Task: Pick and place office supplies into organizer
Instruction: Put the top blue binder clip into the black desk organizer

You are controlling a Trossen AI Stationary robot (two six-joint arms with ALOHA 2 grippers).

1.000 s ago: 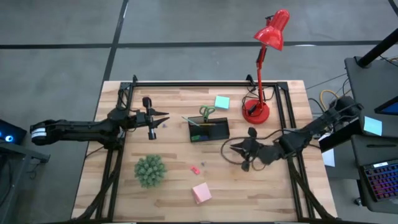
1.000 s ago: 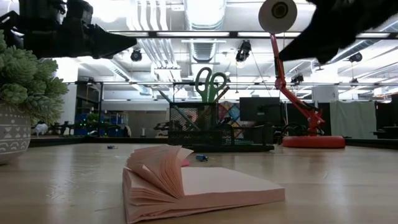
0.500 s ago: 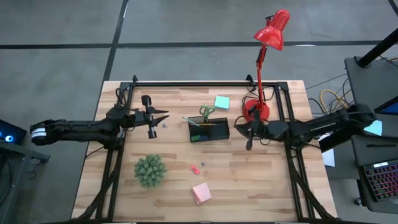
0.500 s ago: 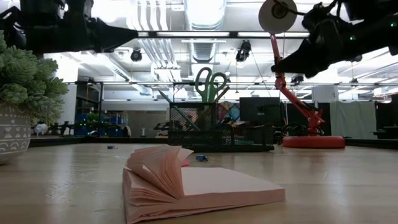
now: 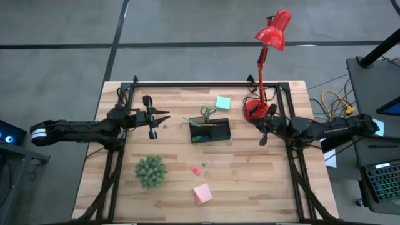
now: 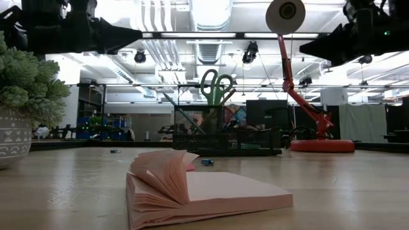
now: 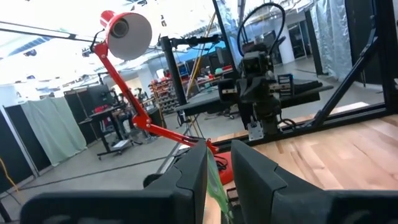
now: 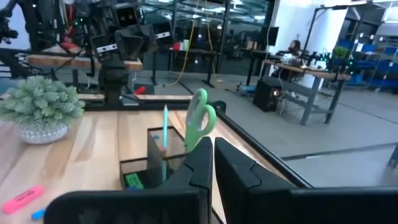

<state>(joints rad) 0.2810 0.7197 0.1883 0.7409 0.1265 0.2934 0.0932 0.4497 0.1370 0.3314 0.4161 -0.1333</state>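
Now, right jaws (image 5: pixel 262 132) closed empty beside the organizer (image 5: pixel 210 130), I should reopen well before reaching the pink sticky-note pad (image 5: pixel 202 194)

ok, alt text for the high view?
Black organizer holding green scissors sits mid-table; left pincer hovers to its left, shut right pincer by the red lamp. Pink pad and plant lie nearer the front.

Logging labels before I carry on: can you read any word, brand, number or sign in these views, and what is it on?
No readable text in any view.
Plant pot: a pale pattern only, no letters.
Pink sticky notes: blank.
Black organizer, scissors and red lamp: no label visible.
Pink eraser: any print is too blurred to read.
Room behind: screens and signs too small to read.
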